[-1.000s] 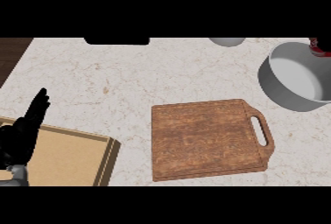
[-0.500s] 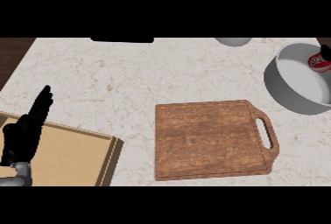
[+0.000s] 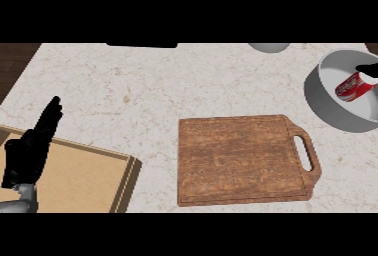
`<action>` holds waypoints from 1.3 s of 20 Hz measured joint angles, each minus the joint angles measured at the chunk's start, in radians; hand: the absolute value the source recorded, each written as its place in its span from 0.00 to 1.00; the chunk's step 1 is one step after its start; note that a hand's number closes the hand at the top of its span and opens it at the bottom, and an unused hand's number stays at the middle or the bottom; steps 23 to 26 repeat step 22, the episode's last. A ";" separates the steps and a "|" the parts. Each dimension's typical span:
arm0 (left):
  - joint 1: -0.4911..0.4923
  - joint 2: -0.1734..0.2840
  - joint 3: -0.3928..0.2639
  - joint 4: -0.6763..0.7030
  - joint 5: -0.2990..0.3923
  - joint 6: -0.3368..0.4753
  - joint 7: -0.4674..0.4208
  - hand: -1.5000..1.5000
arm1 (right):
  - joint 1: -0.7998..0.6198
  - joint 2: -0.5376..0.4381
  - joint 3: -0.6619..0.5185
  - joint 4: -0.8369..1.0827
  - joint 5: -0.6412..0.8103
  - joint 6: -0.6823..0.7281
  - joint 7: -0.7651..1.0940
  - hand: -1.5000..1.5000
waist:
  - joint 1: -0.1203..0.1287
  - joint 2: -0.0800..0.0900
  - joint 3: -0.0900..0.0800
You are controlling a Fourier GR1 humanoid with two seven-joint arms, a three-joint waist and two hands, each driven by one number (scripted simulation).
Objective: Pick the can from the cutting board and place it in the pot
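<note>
A pale marbled stone table [image 3: 170, 85] fills the view, with dark wood floor at its upper left corner. The red can [image 3: 353, 88] lies tilted inside the grey pot [image 3: 325, 102] at the right edge. The right hand [image 3: 368, 70] barely shows above it; whether its fingers grip cannot be told. The wooden cutting board [image 3: 244, 160] sits bare. The left hand [image 3: 33, 145] rests over a tan box [image 3: 81, 180], fingers straight.

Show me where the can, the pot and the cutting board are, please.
can [image 3: 351, 87]: head view, on its red side, lying inside the pot.
pot [image 3: 316, 92]: head view, on its grey left wall.
cutting board [image 3: 240, 160]: head view, on the middle of its bare wooden top.
</note>
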 measured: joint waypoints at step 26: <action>0.051 -0.005 0.058 0.001 -0.003 -0.014 -0.010 0.50 | 0.117 -0.022 -0.293 -0.144 -0.468 0.221 -0.281 0.00 | -0.069 -0.031 -0.004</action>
